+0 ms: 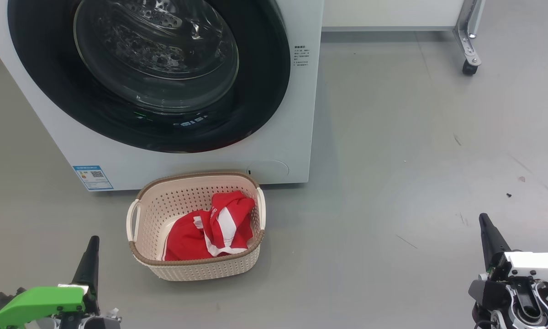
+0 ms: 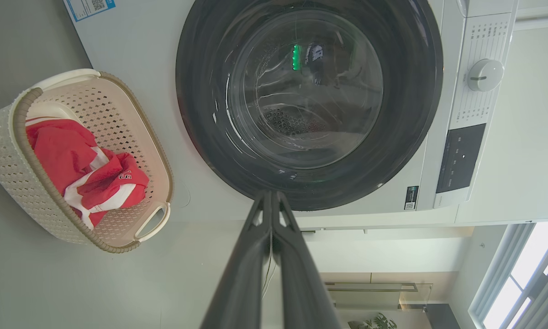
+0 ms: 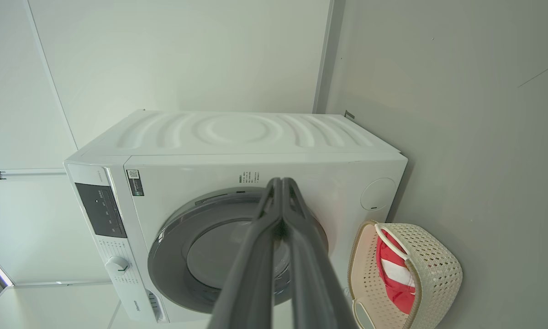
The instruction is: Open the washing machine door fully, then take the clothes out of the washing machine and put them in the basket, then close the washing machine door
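Both arms sit low and both are empty. The left end effector [image 1: 91, 249] is clenched, its two dark fingers pressed together into one point, nothing between them. Same on the other side: the right end effector [image 1: 487, 230] is clamped tight on itself and carries nothing.

Ahead of the left end effector and off to its right stands the basket [image 1: 201, 269] on the grey floor [image 1: 392, 160], much nearer to the left end effector than to the right one, touching neither. Inside it lie the clothes [image 1: 210, 228], a bright red bundle with white stripes, heaped toward the side that faces the right end effector.

Just beyond the basket, farther from both end effectors, is the washing machine [image 1: 187, 164], with the basket close against the foot of its front panel. The washing machine door [image 1: 265, 91] lies flat against that front, its glossy black rim flush with the white panel. In the left wrist view the clenched fingertips aim at the lower edge of that rim, with a gap between. Through the glass bowl [image 1: 155, 59] the perforated steel drum [image 1: 164, 20] shows.
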Robot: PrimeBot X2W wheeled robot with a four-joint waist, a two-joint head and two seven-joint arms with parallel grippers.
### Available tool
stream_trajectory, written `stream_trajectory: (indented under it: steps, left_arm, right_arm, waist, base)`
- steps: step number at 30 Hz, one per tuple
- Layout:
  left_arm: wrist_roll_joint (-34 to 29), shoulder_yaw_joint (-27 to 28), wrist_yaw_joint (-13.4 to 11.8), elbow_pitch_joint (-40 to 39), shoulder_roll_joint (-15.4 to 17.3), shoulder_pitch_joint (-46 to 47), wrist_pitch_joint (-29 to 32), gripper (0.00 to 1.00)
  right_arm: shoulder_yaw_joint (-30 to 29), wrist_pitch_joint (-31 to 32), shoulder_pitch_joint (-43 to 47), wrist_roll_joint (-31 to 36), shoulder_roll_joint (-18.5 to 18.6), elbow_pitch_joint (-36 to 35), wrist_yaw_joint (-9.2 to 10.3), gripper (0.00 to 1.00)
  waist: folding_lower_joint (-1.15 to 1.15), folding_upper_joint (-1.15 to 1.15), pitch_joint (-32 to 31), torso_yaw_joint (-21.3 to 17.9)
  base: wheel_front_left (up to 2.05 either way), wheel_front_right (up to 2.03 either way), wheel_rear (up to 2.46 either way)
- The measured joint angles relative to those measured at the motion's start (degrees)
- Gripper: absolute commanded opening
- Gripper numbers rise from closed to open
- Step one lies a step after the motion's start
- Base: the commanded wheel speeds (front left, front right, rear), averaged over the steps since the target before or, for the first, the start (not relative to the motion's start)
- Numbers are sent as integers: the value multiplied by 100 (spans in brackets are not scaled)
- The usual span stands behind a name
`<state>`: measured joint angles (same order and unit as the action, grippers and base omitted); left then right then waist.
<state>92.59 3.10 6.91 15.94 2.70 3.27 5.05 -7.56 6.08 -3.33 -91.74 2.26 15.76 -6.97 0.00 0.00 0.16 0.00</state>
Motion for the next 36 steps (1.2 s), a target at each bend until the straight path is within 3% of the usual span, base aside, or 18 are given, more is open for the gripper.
stream_trajectory:
  steps: [36]
  left_arm:
    - [0,10,1,-3,0,1,0,0]
  right_arm:
    - [-4,0,0,0,-1,0,0,0]
  waist:
    - [0,0,0,0]
  base:
    - [0,0,0]
